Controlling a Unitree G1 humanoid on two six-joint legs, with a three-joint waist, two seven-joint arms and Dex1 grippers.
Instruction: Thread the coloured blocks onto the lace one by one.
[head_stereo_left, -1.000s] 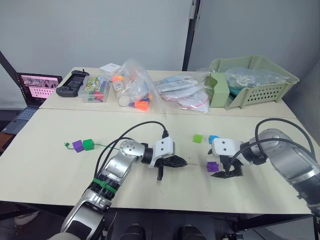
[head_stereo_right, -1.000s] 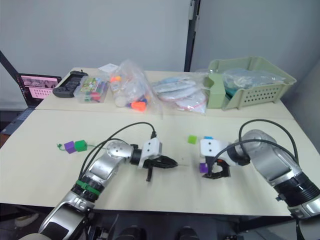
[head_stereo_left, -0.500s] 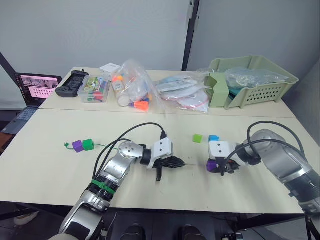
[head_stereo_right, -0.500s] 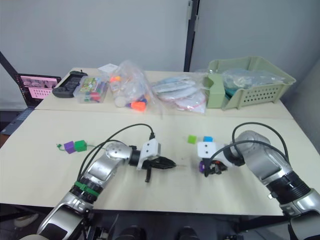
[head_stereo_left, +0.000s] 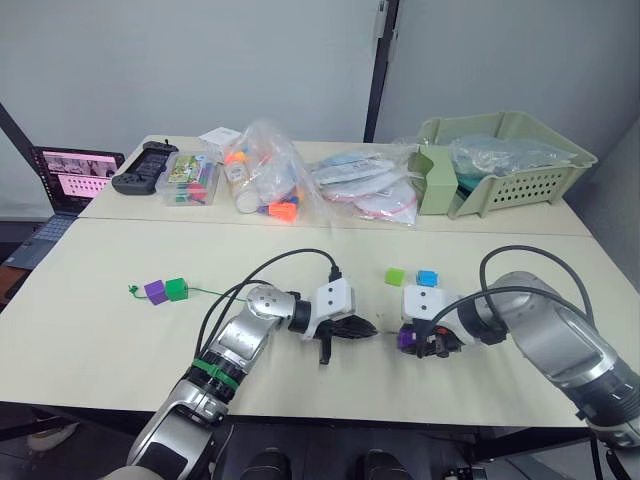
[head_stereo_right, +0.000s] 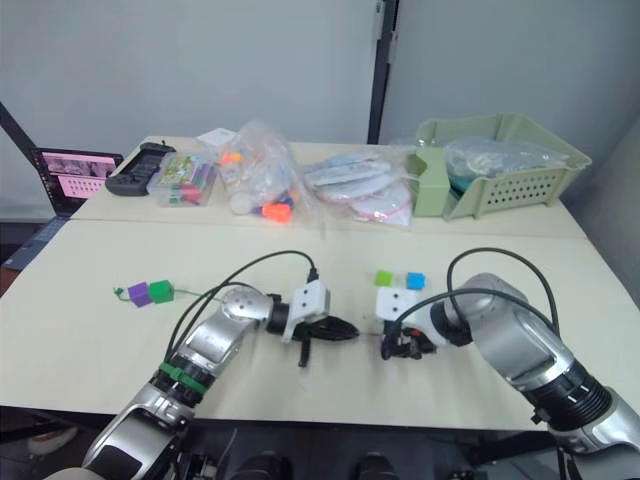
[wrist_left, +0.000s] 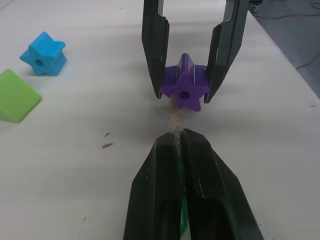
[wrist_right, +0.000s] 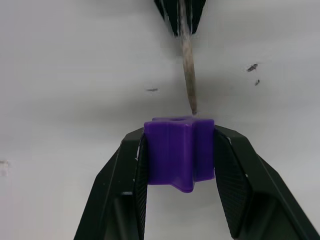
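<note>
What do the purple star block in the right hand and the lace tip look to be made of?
The purple star block, clamped in the right hand, looks like moulded hard plastic: uniform colour, smooth faces with a soft sheen, a clean round hole. The lace, pinched in the left hand, looks like woven green cord, going by its ribbed texture. Its tip is a stiff, straight, greyish-beige sheath, possibly plastic; I can't say for sure.

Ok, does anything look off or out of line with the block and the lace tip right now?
Slightly. In the left wrist view the lace tip sits just beside the hole in the purple block, not in it. The right gripper holds the block squarely; the left gripper pinches the lace. Nothing spilled or damaged.
</note>
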